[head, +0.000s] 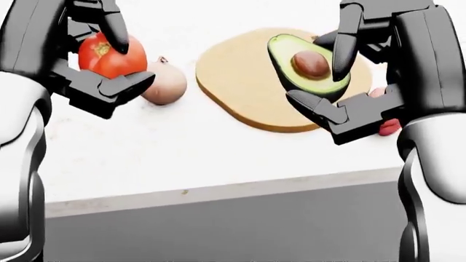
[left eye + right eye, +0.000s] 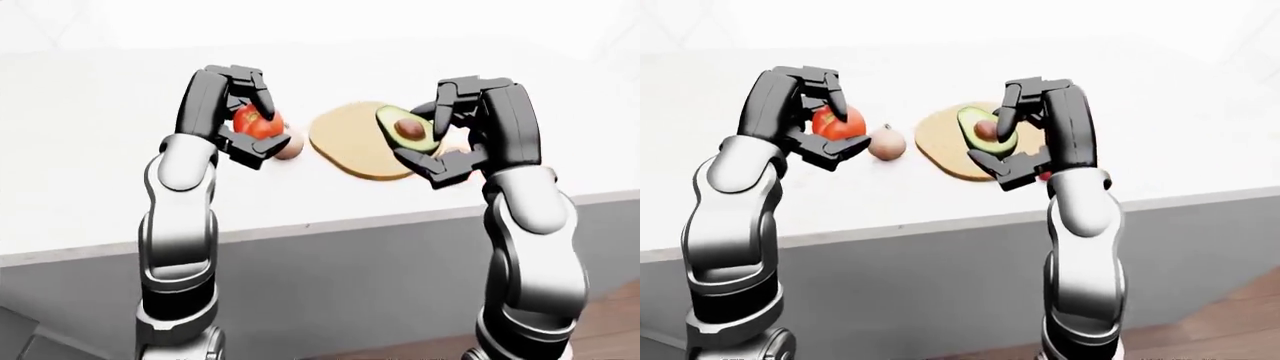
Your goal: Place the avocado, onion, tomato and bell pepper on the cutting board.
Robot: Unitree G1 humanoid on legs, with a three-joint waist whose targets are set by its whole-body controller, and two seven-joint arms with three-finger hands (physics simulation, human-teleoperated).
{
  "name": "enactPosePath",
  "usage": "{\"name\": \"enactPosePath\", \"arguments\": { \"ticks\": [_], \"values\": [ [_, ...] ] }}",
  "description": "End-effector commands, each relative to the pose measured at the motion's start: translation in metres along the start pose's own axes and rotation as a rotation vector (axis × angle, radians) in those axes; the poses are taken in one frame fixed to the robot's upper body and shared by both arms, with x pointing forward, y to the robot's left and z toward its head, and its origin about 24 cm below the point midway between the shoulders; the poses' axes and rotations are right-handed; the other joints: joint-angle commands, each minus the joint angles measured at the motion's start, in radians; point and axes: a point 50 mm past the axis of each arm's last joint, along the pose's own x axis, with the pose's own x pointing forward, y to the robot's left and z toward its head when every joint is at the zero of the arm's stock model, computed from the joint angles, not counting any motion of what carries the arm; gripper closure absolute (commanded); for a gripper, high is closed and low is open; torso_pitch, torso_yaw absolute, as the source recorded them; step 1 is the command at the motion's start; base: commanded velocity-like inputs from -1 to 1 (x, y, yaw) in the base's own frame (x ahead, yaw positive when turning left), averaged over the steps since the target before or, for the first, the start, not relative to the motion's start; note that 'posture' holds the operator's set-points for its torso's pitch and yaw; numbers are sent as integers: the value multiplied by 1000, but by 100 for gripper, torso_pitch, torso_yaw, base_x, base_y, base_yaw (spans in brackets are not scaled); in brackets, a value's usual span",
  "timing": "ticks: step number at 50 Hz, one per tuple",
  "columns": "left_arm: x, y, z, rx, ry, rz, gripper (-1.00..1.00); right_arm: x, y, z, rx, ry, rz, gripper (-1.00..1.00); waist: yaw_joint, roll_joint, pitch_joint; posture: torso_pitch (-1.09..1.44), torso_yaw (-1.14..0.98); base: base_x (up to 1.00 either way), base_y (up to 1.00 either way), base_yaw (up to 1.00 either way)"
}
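The board [image 1: 247, 93] has no food on it yet. The left hand [image 1: 98, 54] grips the tomato [image 1: 109, 57], the right hand [image 1: 349, 76] grips the avocado [image 1: 302, 65]. The onion [image 1: 166, 83] sits beside the board; something red [image 1: 389, 126] peeks out past the right hand.

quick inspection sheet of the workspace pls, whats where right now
surface: white counter, grey edge, nothing spilled
cutting board: tan, bare, flat on counter
tomato: gripped in left hand, above counter
avocado: halved, pit showing, gripped in right hand, over the board
onion: on counter, left of the board
bell pepper: only a red patch behind the right hand, cannot confirm
clutter: nothing seen
cables: nothing seen
surroundings: wooden floor below
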Motion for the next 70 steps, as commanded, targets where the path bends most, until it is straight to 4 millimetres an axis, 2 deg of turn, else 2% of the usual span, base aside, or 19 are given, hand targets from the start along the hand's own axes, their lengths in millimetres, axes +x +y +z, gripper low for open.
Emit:
{"name": "enactPosePath", "arguments": {
  "ticks": [1, 4, 5, 9, 15, 16, 21, 26, 31, 33, 38, 39, 46, 50, 51, 62, 63, 65, 70],
  "values": [
    [-3, 13, 19, 22, -99, 71, 100, -2, -1, 19, -5, -113, -8, 100, 6, -5, -24, 0, 0, 0, -27, 0],
    [-3, 13, 19, 21, -98, 71, 100, -2, 0, 19, -4, -111, -5, 100, 4, 24, -10, 0, 0, 0, -17, 0],
    [-4, 13, 19, 20, -97, 70, 100, -2, 0, 19, -1, -114, -6, 100, -4, 13, -6, 0, 0, 0, 0, 0],
    [-4, 13, 18, 21, -97, 72, 100, -2, 0, 17, -14, -99, -8, 100, -20, 40, -26, 0, 0, 0, 0, 0],
    [-4, 14, 18, 20, -97, 73, 100, -2, 1, 19, 6, -107, 5, 100, -19, 12, -31, 0, 0, 0, 0, 0],
    [-4, 14, 19, 20, -98, 73, 100, -1, 1, 19, 8, -109, 8, 100, -12, 14, -51, 0, 0, 0, -27, 0],
    [-3, 16, 21, 19, -100, 76, 100, 1, 2, 20, 1, -112, 12, 100, -6, 64, -56, 0, 0, 1, -34, 0],
    [-3, 15, 22, 19, -104, 72, 100, 1, 1, 21, -1, -114, 12, 100, 0, 30, -40, 0, 0, 1, -33, 0],
    [-3, 15, 22, 19, -104, 76, 100, 2, 1, 21, -2, -114, 12, 100, 15, -66, -59, 0, 0, 1, -32, 0],
    [-3, 14, 22, 21, -103, 74, 100, 2, 1, 20, 0, -114, 12, 100, 6, -50, -29, 0, 0, 1, -33, 0],
    [-3, 14, 21, 20, -103, 72, 100, 0, 1, 20, -5, -115, 10, 100, 3, 6, -11, 0, 0, 1, -26, 0],
    [-3, 13, 21, 19, -104, 72, 100, -1, 1, 19, -34, -106, 9, 100, -2, -8, -5, 0, 0, 0, 0, 0],
    [-5, 19, 26, 22, -114, 90, 100, -2, 2, 21, -18, -111, 17, 100, -13, -13, -9, 0, 0, 0, 0, 0],
    [-7, 27, 30, 27, -123, 111, 100, 1, 2, 25, -23, -118, 24, 100, -27, 40, -23, 0, 0, 0, 0, 0],
    [-7, 29, 31, 30, -126, 119, 100, 1, 2, 25, -24, -118, 23, 100, -25, 17, -15, 0, 0, 0, 0, 0],
    [-10, 45, 37, 30, -139, 171, 100, 4, 1, 32, -36, -128, 36, 100, -12, 4, -28, 0, 0, 0, 0, 0],
    [-11, 46, 38, 30, -140, 173, 100, 5, 2, 34, -37, -140, 36, 100, -10, 13, -53, 0, 0, 14, 0, 0],
    [-11, 47, 38, 30, -141, 177, 100, 4, 1, 35, -36, -145, 34, 100, -8, 15, -22, 0, 0, 16, 0, 0],
    [-12, 49, 38, 29, -139, 184, 100, 3, 1, 35, -33, -144, 33, 100, -9, 17, -28, 0, 0, 16, 0, 0]
  ]
}}
